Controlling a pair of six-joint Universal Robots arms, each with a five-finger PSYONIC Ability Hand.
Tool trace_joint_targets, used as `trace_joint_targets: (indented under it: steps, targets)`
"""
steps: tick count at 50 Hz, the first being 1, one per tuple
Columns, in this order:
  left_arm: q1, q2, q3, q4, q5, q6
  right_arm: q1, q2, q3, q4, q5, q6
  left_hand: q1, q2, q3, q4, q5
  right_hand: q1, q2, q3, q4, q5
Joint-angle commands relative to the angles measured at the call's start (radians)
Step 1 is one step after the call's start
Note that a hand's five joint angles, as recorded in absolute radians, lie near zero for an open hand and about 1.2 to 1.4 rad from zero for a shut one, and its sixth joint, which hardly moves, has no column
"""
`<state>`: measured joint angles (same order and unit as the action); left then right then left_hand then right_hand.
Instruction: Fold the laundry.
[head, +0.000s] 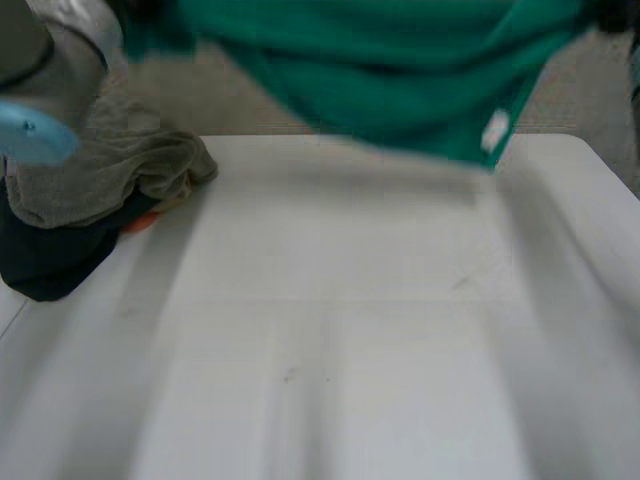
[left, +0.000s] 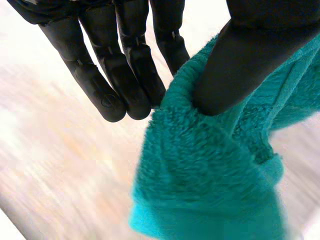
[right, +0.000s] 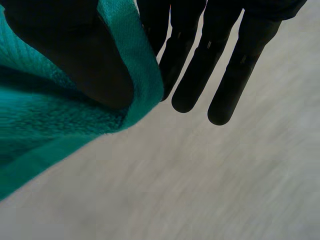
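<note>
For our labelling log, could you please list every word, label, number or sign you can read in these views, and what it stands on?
No text can be read in any view.
The white tag on the green towel: too blurred to read; I cannot tell whether it carries print.

The towel hangs above the table's far edge, a laundry heap (several pieces) at its left.

The teal-green terry towel was plain with a white tag, the flat table white, the crumpled cloth grey-olive.
</note>
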<state>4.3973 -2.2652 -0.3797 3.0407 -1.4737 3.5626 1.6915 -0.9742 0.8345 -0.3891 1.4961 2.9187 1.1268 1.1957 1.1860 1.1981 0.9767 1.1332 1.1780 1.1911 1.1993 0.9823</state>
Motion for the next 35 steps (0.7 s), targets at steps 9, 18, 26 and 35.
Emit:
trace_joint_targets:
  steps: [9,18,26,35]
  targets:
    - [-0.015,0.027,-0.496,0.181,0.018,0.008,-0.029,0.023,0.161,0.111,-0.169,0.096,0.269,0.201,0.21,0.198,0.245,0.263,0.218,0.205,0.197,0.239]
    - [-0.044,-0.071,-0.692,0.113,0.015,0.113,-0.035,0.155,0.261,0.351,-0.243,-0.107,0.269,0.201,0.21,0.198,0.245,0.263,0.218,0.205,0.197,0.239]
    - [-0.055,-0.028,-0.754,0.037,0.016,0.142,-0.05,0.166,0.291,0.45,-0.238,-0.23,0.269,0.201,0.21,0.198,0.245,0.263,0.218,0.205,0.197,0.239]
    - [-0.036,-0.023,-0.762,-0.022,0.036,0.145,-0.047,0.12,0.314,0.461,-0.24,-0.219,-0.282,-0.351,-0.341,-0.353,-0.307,0.263,0.218,0.205,0.197,0.239]
